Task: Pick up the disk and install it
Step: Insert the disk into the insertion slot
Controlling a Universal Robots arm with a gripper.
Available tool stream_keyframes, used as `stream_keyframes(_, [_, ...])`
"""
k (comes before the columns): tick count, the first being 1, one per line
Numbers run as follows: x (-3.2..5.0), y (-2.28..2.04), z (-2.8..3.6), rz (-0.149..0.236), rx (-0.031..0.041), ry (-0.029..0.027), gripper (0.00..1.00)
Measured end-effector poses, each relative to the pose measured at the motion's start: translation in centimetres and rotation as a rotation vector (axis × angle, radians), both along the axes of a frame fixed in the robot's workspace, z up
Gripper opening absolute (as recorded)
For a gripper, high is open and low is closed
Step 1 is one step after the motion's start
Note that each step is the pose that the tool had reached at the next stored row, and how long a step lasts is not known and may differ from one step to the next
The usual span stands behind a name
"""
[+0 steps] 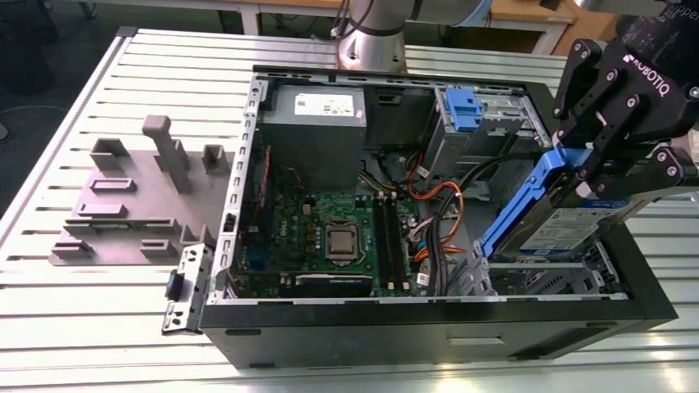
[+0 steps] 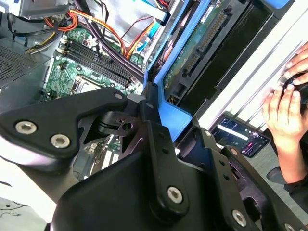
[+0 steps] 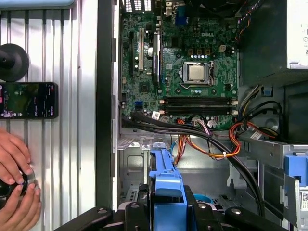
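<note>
My gripper [image 1: 591, 173] is shut on the disk [image 1: 555, 225], a silver drive with a white-and-blue label in a bright blue carrier. It grips the carrier's upper end. The disk hangs tilted, its lower end dipping into the drive bay [image 1: 546, 278] at the front corner of the open computer case [image 1: 437, 323], on the exterior view's right. In the second wrist view the disk [image 2: 192, 45] shows its green circuit board and connector, and the black fingers [image 2: 154, 130] clamp the blue frame. In the first wrist view the blue carrier [image 3: 166, 180] sticks out from the gripper [image 3: 166, 204] over the metal bay.
The case holds a motherboard [image 1: 327, 229], cable bundles [image 1: 431, 196], a grey metal box [image 1: 317, 110] and a blue latch piece [image 1: 464, 110]. A grey fixture [image 1: 131, 205] lies on the slatted table. A person's hands [image 3: 14, 178] and a phone [image 3: 29, 100] sit beside the case.
</note>
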State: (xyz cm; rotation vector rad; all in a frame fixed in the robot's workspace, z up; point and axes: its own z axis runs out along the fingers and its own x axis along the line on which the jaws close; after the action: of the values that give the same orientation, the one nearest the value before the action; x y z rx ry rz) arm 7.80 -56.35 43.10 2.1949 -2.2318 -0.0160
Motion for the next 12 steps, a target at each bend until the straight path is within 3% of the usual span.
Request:
stream_keyframes(10, [0.01, 0.00, -0.13, 0.000, 0.0003, -0.0008, 0.37])
stream_keyframes(11, [0.01, 0.00, -0.31, 0.000, 0.0004, -0.0009, 0.44])
stream_keyframes(12, [0.01, 0.00, -0.49, 0.000, 0.0003, -0.0008, 0.44])
